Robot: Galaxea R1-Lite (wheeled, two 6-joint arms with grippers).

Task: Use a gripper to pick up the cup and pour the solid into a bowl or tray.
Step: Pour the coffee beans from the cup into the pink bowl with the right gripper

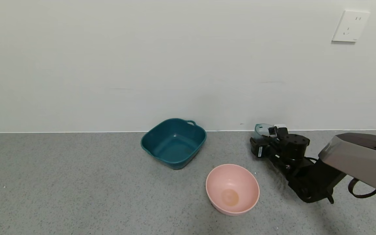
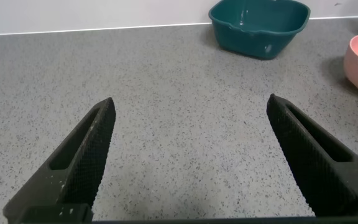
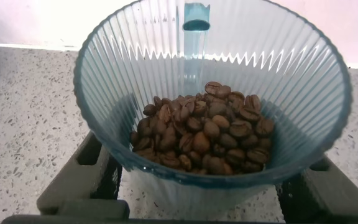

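At right of centre in the head view, I had the right gripper clamped on the ribbed blue-grey cup, close to the wall line, so the load stayed upright before any pour. The right wrist view showed one jaw on either side of the cup, low on its wall, the rim tab turned away from the camera. The coffee beans lay heaped in the bottom, none spilled; the low grip probably left the rim free to tip.

The pale pink bowl sat empty at lower centre of the head view, well apart from the cup; the teal tub stood nearer the wall, to its upper left. Whether the cup rested on the grey counter or hung just above it I could not tell.

The left gripper was parked, jaws wide apart above bare counter, keeping clear of the pour path.
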